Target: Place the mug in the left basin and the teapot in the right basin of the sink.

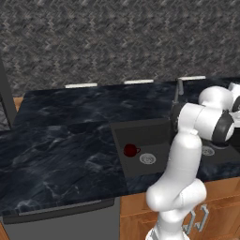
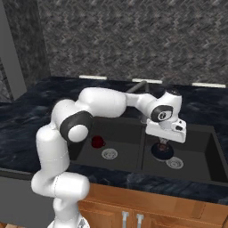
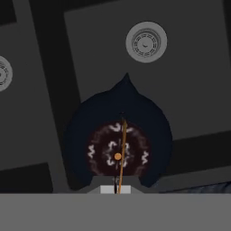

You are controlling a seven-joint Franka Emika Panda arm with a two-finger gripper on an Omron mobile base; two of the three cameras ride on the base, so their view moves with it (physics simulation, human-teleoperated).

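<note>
A: What is found nearest the white arm's two-finger gripper (image 2: 163, 143)?

B: The small squat black-grey teapot with the thin arched wire handle (image 3: 118, 144) is seen directly below the jaws, which are closed on that handle. In the hand view the wire runs as a thin orange line straight away from the fingertips, so the handle's long axis is lined up with the camera's upward direction there, and the pointed spout is aimed at the round silver drain (image 3: 146, 42) beyond.

A: And where is the teapot held?

B: It is hung over the matte black right basin (image 2: 200, 147), seemingly just above the floor; whether it is touching cannot be told. A straight descent and release is judged to be all that is called for.

A: What lies farther off?

B: Past the divider, the small glossy dark red mug (image 1: 131, 150) is seen standing in the matte black left basin (image 1: 140, 136), beside its own drain.

A: How many of each are counted?

B: One teapot, one mug, two basins in one matte black sink (image 2: 133, 127), two drains, one arm.
</note>
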